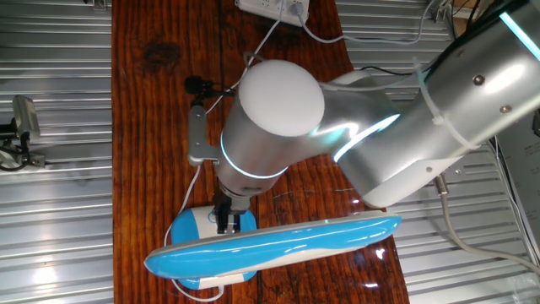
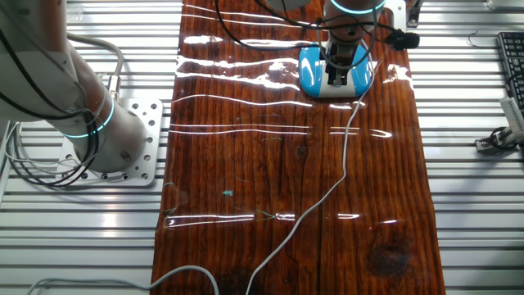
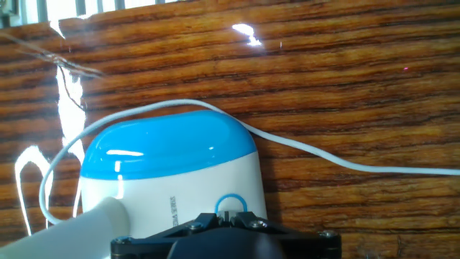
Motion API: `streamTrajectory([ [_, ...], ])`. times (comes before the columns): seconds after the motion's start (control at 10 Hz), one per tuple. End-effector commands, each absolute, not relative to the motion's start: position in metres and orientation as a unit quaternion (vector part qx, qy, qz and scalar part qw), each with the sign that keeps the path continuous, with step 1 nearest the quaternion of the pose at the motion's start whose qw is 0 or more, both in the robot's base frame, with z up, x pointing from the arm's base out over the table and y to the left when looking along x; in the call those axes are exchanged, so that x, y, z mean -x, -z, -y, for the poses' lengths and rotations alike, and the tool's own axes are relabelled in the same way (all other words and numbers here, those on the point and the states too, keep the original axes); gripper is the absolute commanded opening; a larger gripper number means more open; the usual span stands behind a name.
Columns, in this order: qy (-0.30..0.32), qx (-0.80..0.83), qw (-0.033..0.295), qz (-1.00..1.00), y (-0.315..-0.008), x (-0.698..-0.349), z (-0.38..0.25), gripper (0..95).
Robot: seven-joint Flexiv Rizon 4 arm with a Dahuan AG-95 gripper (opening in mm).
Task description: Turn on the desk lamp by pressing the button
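The desk lamp stands at one end of the wooden board. Its long blue and white head (image 1: 278, 245) curves over the rounded base (image 1: 190, 226). In the hand view the base (image 3: 169, 162) is blue on top and white in front, with a blue ring button (image 3: 231, 203) and the thin white cord (image 3: 323, 155) curling behind it. My gripper (image 1: 228, 225) points straight down onto the base. Its fingertips are together, at the ring button (image 3: 230, 214). The other fixed view shows the gripper (image 2: 337, 78) on the base (image 2: 315, 74); the lamp head is out of that view.
The white cord (image 2: 344, 147) runs the length of the wooden board (image 2: 246, 164) to a power strip (image 1: 274, 8). The arm's base (image 2: 98, 131) sits on the metal table beside the board. A black cable plug hangs at the arm's wrist, near the cord.
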State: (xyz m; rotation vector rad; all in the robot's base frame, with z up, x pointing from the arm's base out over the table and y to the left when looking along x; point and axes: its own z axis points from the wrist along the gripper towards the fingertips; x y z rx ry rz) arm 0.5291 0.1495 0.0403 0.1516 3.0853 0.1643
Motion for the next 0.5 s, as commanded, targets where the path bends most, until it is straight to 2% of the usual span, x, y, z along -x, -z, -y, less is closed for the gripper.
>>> streamTrajectory([
  [0.1,-0.052,-0.053,0.034,-0.997,-0.0051,-0.5320,-0.1518,0.0],
  [0.5,-0.055,-0.057,0.042,-0.996,-0.0036,-0.5321,-0.1515,0.0],
])
